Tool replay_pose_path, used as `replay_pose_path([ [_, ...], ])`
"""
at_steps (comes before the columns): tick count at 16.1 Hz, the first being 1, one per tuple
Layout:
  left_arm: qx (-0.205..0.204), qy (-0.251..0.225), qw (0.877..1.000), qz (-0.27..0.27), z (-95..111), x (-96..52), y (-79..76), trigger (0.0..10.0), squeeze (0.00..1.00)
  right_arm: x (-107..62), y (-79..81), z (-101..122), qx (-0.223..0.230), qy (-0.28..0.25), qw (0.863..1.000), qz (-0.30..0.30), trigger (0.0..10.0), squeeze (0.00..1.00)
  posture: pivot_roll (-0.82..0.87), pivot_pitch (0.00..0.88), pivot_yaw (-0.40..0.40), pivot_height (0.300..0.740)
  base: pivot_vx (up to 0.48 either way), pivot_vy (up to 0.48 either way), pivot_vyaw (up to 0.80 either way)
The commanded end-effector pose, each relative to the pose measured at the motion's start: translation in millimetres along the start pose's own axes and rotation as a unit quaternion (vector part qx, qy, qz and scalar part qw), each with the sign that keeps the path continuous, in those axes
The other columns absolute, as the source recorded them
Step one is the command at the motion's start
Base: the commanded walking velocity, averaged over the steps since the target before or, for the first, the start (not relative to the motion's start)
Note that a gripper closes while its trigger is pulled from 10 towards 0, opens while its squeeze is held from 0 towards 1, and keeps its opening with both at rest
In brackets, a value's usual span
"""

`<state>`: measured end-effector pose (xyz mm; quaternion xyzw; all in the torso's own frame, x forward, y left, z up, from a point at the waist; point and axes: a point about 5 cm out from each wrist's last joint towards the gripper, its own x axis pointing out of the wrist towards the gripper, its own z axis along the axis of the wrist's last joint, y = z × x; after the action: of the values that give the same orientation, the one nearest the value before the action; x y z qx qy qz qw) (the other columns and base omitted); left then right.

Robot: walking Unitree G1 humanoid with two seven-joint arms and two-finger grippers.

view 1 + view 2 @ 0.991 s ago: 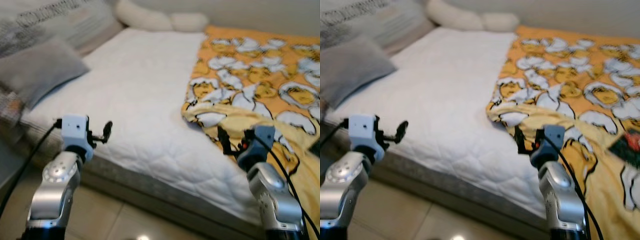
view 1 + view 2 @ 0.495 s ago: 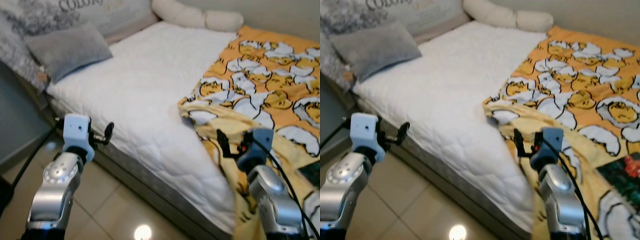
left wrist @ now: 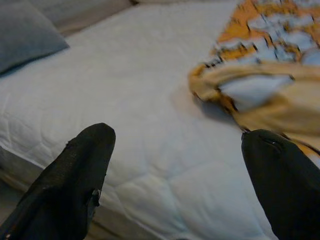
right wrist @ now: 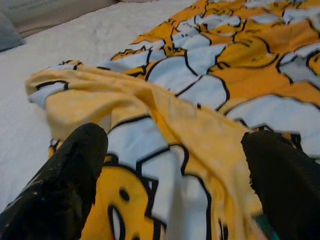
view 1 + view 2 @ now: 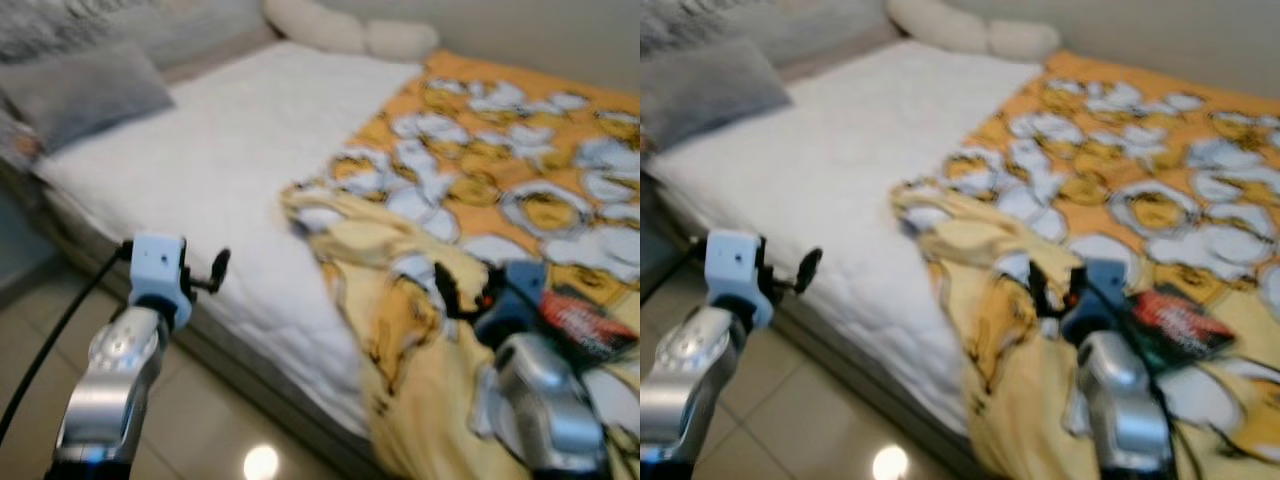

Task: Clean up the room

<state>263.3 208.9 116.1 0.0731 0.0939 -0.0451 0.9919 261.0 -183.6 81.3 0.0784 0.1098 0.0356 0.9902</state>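
Observation:
An orange and yellow cartoon-print blanket (image 5: 480, 170) covers the right half of the bed, and its near edge (image 5: 350, 225) is rumpled and folded back on the white mattress (image 5: 200, 150). My left gripper (image 5: 215, 270) hovers open at the bed's near side, facing bare mattress (image 3: 150, 100) with nothing between its fingers. My right gripper (image 5: 445, 290) is open just above the rumpled blanket fold (image 4: 150, 105), holding nothing. A dark red and black flat item (image 5: 1170, 320), perhaps a book, lies on the blanket beside my right wrist.
A grey pillow (image 5: 80, 90) lies at the head end on the left, with white bolster cushions (image 5: 350, 35) along the far wall. Beige tiled floor (image 5: 220, 430) runs along the bed's near edge. The picture is blurred.
The whole picture has shifted, so the camera has moved: the bed now sits further left and the blanket and dark red item are nearer the middle. Both arms have moved with the camera.

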Motion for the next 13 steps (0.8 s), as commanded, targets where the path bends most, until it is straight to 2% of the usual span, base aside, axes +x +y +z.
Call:
replay_pose_path([
  [1,0.003,-0.005,1.000,0.004,4.2,0.8,3.8,10.0,0.84,0.8,0.8,2.0,-0.004,-0.002,1.000,0.001,10.0,1.00,-0.02,0.000,0.073,0.740,0.000,0.000,0.00],
  [4,0.008,-0.003,1.000,0.002,3.3,0.4,2.8,10.0,0.78,0.6,2.1,1.6,-0.001,-0.001,1.000,0.006,10.0,1.00,-0.02,0.000,0.074,0.740,0.000,0.000,0.00],
  [8,0.012,0.001,1.000,-0.002,2.4,0.3,1.8,10.0,0.52,1.0,3.5,0.1,0.006,0.004,1.000,0.005,10.0,1.00,-0.02,0.000,0.075,0.740,0.000,0.000,0.00],
  [9,0.011,0.001,1.000,-0.002,2.4,0.4,1.7,10.0,0.32,1.2,3.4,-0.1,0.009,0.006,1.000,0.004,10.0,1.00,-0.02,0.000,0.075,0.740,0.000,0.000,-0.80],
  [10,0.011,0.002,1.000,-0.001,1.9,0.5,1.5,10.0,0.00,1.3,3.1,-0.2,0.010,0.006,1.000,0.004,10.0,1.00,-0.02,0.000,0.075,0.740,0.000,0.000,-0.80],
  [13,0.013,0.006,1.000,-0.003,-0.5,0.7,0.4,10.0,0.00,1.4,3.0,-0.5,0.009,0.009,1.000,0.003,10.0,1.00,-0.02,0.000,0.073,0.740,0.000,0.000,-0.80],
])
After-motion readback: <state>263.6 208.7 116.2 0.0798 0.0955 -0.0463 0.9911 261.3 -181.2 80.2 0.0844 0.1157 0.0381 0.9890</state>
